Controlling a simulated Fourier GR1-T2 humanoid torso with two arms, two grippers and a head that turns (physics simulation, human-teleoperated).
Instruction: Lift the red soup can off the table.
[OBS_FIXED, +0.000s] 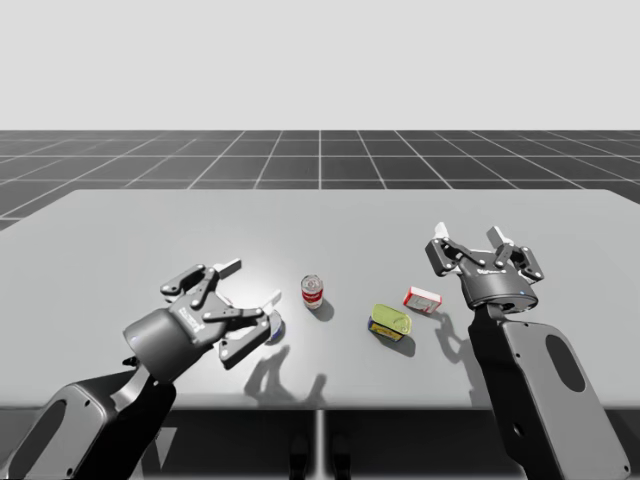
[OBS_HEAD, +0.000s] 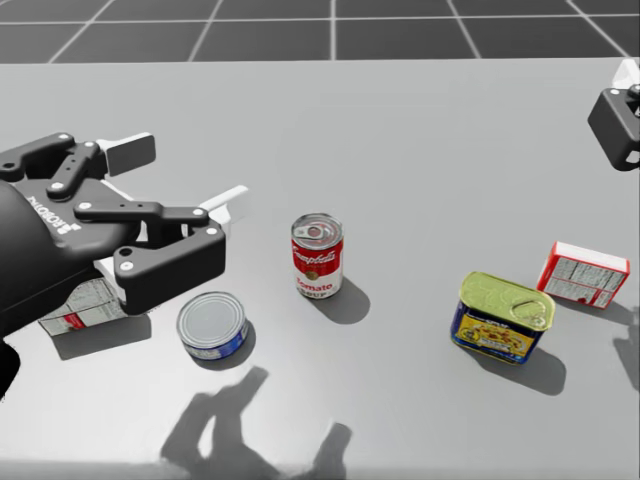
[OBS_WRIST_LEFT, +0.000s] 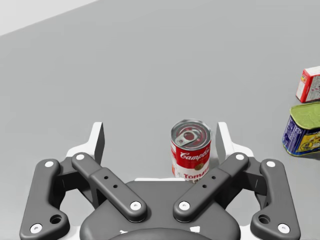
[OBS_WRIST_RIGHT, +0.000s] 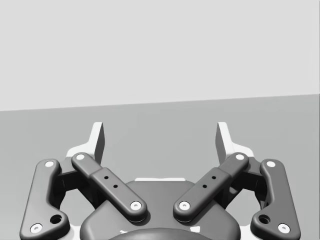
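Left gripper (OBS_WRIST_LEFT: 160, 135): fingers spread wide, holding nothing. The red soup can (OBS_WRIST_LEFT: 191, 150) stands upright on the table (OBS_FIXED: 320, 220) ahead of the gripper, off-centre toward one finger and not yet between the fingers.

Judged handling: a rigid metal cylinder, probably fairly heavy if full, with a smooth label that may slip. Grip the curved wall at mid-height from two opposite sides, below the rim.

The left arm reaches in low over the table with its gripper tilted forward. A flat blue can (OBS_HEAD: 212, 325) lies near it.

Right gripper (OBS_WRIST_RIGHT: 160, 137): fingers apart, empty, raised on an upright arm well apart from the soup can.
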